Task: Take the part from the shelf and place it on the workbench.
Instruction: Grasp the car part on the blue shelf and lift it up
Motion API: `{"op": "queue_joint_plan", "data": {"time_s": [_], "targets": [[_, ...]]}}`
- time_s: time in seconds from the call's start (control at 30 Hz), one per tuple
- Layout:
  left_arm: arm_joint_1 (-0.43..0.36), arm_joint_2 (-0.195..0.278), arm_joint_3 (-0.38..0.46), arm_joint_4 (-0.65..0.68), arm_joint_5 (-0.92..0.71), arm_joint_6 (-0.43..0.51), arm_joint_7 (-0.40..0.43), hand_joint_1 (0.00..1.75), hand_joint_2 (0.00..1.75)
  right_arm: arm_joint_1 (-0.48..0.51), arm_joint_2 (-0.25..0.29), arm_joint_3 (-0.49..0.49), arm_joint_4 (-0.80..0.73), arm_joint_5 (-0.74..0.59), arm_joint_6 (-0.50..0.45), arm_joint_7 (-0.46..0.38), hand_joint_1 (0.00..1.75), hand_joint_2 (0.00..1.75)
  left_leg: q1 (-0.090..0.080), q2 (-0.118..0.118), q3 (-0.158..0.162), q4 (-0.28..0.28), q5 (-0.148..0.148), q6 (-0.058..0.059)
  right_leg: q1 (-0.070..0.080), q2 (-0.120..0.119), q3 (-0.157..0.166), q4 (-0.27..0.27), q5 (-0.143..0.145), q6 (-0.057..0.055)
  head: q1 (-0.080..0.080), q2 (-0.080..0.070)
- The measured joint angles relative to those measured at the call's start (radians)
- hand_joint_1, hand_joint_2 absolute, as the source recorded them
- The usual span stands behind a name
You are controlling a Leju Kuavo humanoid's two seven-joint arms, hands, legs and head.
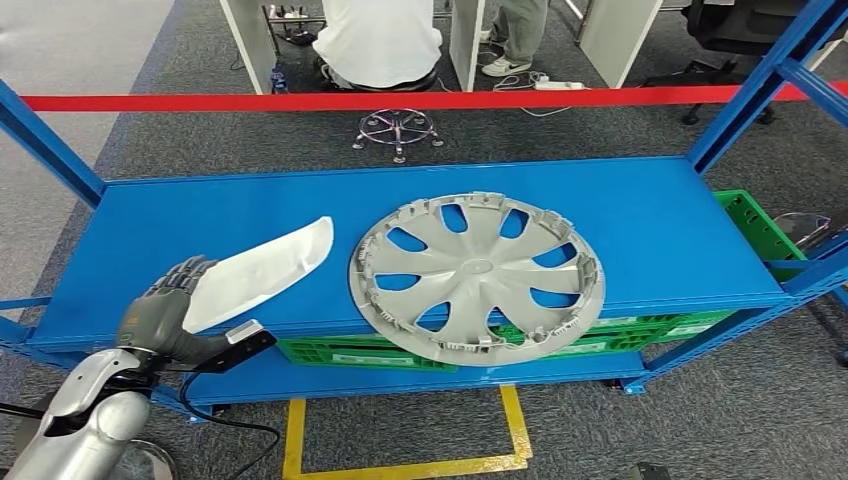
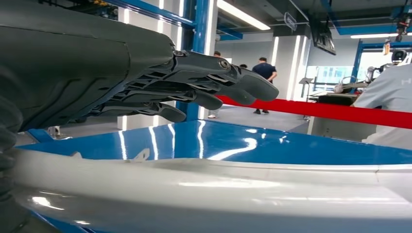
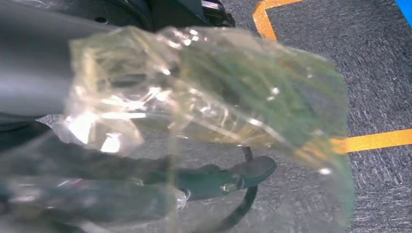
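White curved part (image 1: pixel 258 273) lies flat on the blue shelf (image 1: pixel 620 215), long axis slanting from near-left to far-right, beside the hubcap (image 1: pixel 476 275). Left robot hand (image 1: pixel 165 300) hovers fingers-spread over its near end; right robot hand (image 3: pixel 214 177) unreadable behind film.

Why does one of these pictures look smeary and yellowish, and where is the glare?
Right wrist view: crumpled clear film hangs before the lens, tinting and blurring the right hand behind it. Left wrist view: ceiling lights streak across the glossy blue shelf, and the white part up close looks soft; the left hand is sharp. Head view: evenly lit, edges slightly bowed.
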Motion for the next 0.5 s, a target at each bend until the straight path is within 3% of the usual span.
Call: {"op": "queue_joint_plan", "data": {"time_s": [0.13,0.5], "targets": [[0.000,0.000,0.000,0.000,-0.007,0.000,0.000,1.70,1.75,0.000,0.000,0.000,0.000,0.002,0.000,0.000,0.00,0.00,0.000,0.000,0.000,0.000,0.000,0.000,0.000,0.000,0.000,0.000,0.000,0.000,0.000,0.000],[0.000,0.000,-0.001,0.000,-0.017,-0.003,0.010,1.75,1.75,0.000,0.003,-0.006,0.000,0.013,0.000,0.001,0.00,0.00,0.000,0.000,0.000,0.000,0.000,0.000,0.000,0.000,0.000,0.000,0.000,0.000,0.000,0.000]]}}
